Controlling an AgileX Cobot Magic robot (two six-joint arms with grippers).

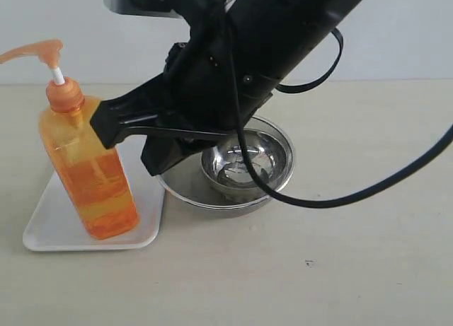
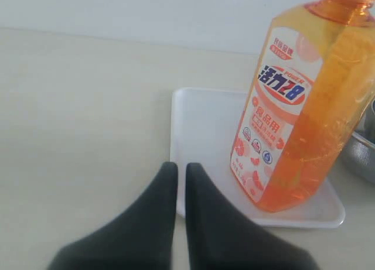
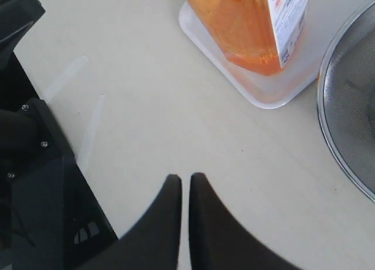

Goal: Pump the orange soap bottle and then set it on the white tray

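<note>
The orange soap bottle (image 1: 88,177) stands on the white tray (image 1: 49,227) at the left, pump head up, with nothing holding it. My right gripper (image 1: 99,122) is shut and empty. In the exterior view its tip is right of the bottle's upper body. The right wrist view shows that gripper (image 3: 184,179) above bare table, short of the tray's corner (image 3: 269,94) and the bottle's base (image 3: 246,30). In the left wrist view my left gripper (image 2: 177,167) is shut and empty at the tray's edge (image 2: 205,123), beside the bottle (image 2: 304,106). The exterior view does not show the left gripper.
A round steel mesh strainer bowl (image 1: 212,199) sits right of the tray, close to it, and shows in both wrist views (image 3: 351,106) (image 2: 363,153). The right arm and its black cable (image 1: 340,195) cross above it. Part of a black arm (image 3: 35,182) stands beside the right gripper.
</note>
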